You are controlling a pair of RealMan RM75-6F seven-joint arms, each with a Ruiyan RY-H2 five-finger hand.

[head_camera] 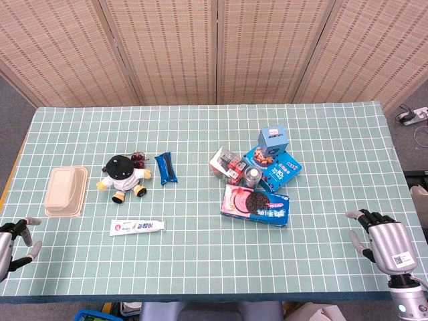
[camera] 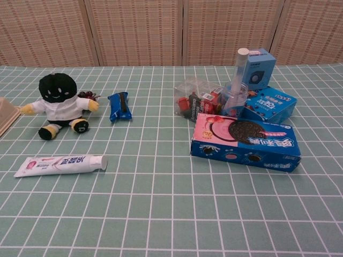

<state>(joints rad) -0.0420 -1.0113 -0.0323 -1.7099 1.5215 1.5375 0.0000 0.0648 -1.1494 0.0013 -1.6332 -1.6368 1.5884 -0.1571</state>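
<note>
While both hands hover over the near corners of the table (head_camera: 200, 267), neither touches any object. Left hand (head_camera: 12, 239): seen in the head view at 8 o'clock of the scene, fingers spread apart and lightly curved, holding nothing. Lidded beige container (head_camera: 65, 191): nearest thing to that hand, at its 1 o'clock. Toothpaste tube (head_camera: 138, 226): lies flat, at 4 o'clock from the container. Plush doll (head_camera: 122, 175): black head, white coat, sitting at 12 o'clock from the tube, with a small dark red item (head_camera: 139, 159) touching its far side. Blue snack packet (head_camera: 166, 168): just beside the doll at its 3 o'clock. Cookie box (head_camera: 255, 204): pink and blue, lying flat right of centre; it is the near edge of a cluster. Clear bag of small packets (head_camera: 226, 164): at 11 o'clock from the cookie box. Flat blue box (head_camera: 273, 164): at 1 o'clock from the cookie box, with a small blue carton (head_camera: 273, 139) standing on its far side. Right hand (head_camera: 386, 238): at 4 o'clock of the scene, fingers spread, holding nothing, well apart from the cookie box at its 10 o'clock.
</note>
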